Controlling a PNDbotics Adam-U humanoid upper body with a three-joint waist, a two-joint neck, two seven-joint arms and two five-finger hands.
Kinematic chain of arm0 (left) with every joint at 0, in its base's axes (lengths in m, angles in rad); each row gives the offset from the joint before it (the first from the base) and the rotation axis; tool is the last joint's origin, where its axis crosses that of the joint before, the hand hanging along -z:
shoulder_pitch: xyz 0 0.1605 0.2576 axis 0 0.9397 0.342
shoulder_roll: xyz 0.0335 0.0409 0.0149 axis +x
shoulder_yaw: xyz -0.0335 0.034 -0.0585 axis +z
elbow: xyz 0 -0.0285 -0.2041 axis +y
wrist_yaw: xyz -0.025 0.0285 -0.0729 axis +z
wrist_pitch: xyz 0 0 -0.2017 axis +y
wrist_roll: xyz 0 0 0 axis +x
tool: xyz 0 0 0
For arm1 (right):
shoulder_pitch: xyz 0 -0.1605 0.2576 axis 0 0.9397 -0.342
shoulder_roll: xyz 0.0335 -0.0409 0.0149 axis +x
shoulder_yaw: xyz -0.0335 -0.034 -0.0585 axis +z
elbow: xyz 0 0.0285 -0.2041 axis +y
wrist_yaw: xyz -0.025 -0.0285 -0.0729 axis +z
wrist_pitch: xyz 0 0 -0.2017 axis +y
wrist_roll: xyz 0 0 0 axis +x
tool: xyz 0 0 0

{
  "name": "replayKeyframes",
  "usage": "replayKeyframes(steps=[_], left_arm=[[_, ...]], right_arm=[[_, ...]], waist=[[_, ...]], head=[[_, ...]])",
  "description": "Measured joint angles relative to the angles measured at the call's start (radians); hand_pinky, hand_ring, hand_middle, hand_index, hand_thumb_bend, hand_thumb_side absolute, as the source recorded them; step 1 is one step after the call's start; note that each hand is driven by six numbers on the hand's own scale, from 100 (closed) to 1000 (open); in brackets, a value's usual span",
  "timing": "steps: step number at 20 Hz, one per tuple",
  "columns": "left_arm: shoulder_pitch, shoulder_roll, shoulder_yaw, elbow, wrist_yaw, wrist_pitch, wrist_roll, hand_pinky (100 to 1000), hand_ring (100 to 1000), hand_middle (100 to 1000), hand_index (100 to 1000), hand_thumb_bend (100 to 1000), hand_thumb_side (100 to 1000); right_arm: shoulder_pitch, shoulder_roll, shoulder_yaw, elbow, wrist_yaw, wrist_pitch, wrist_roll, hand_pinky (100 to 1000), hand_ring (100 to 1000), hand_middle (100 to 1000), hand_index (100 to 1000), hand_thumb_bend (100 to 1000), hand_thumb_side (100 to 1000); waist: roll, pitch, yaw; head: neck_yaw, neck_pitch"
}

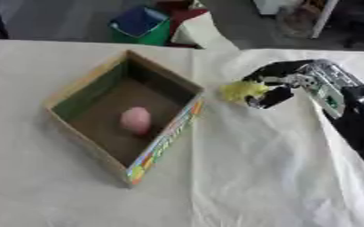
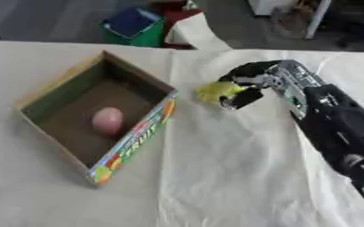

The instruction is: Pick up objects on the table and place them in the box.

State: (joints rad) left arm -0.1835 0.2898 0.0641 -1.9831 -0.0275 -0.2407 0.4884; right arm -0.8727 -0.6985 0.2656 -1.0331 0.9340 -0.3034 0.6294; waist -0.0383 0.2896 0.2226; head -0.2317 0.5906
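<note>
An open cardboard box (image 1: 166,139) with a colourful printed side lies on the white-covered table, left of centre. A pink egg-shaped object (image 1: 136,119) rests on its brown floor. My right hand (image 1: 278,82) comes in from the right and is curled round a small yellow object (image 1: 242,91), holding it just right of the box's far right corner, outside the rim. I cannot tell whether the yellow object touches the cloth. My left hand shows in neither view.
A white cloth (image 1: 239,177) covers the table, with folds and creases. Beyond the far edge, on the floor, stand a blue and green bin (image 1: 142,24) and a red and white item (image 1: 197,26).
</note>
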Motion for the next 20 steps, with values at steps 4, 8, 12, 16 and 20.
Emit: replayKeyframes(steps=[4, 8, 12, 16, 20], left_arm=[[0.000, 0.000, 0.000, 0.000, 0.000, 0.002, -0.001, 521, 631, 623, 734, 100, 913], [0.000, 0.000, 0.000, 0.000, 0.000, 0.004, -0.003, 520, 631, 623, 734, 100, 912], [0.000, -0.001, 0.000, 0.000, 0.000, 0.008, -0.003, 520, 630, 622, 733, 100, 914], [0.000, -0.008, 0.000, 0.000, 0.000, 0.012, -0.003, 519, 631, 622, 733, 100, 912], [0.000, -0.008, 0.000, 0.000, 0.000, 0.014, -0.002, 518, 631, 623, 733, 100, 909]], right_arm=[[-0.008, 0.010, 0.000, 0.024, 0.027, 0.000, -0.013, 708, 851, 822, 890, 100, 837], [-0.014, 0.018, 0.000, 0.043, 0.046, -0.003, -0.031, 690, 833, 776, 804, 100, 804], [-0.017, 0.026, -0.001, 0.058, 0.058, -0.004, -0.067, 643, 790, 666, 684, 100, 659], [-0.017, 0.035, -0.007, 0.076, 0.068, 0.010, -0.134, 600, 747, 557, 594, 100, 318], [-0.015, 0.042, -0.010, 0.088, 0.066, 0.018, -0.193, 564, 702, 473, 536, 100, 231]], waist=[[0.000, 0.000, 0.002], [0.000, 0.000, 0.003], [0.000, 0.000, 0.004], [0.000, 0.001, 0.004], [0.001, 0.001, 0.003]], head=[[0.000, -0.003], [-0.001, -0.003], [-0.003, -0.004], [-0.003, -0.004], [-0.003, -0.004]])
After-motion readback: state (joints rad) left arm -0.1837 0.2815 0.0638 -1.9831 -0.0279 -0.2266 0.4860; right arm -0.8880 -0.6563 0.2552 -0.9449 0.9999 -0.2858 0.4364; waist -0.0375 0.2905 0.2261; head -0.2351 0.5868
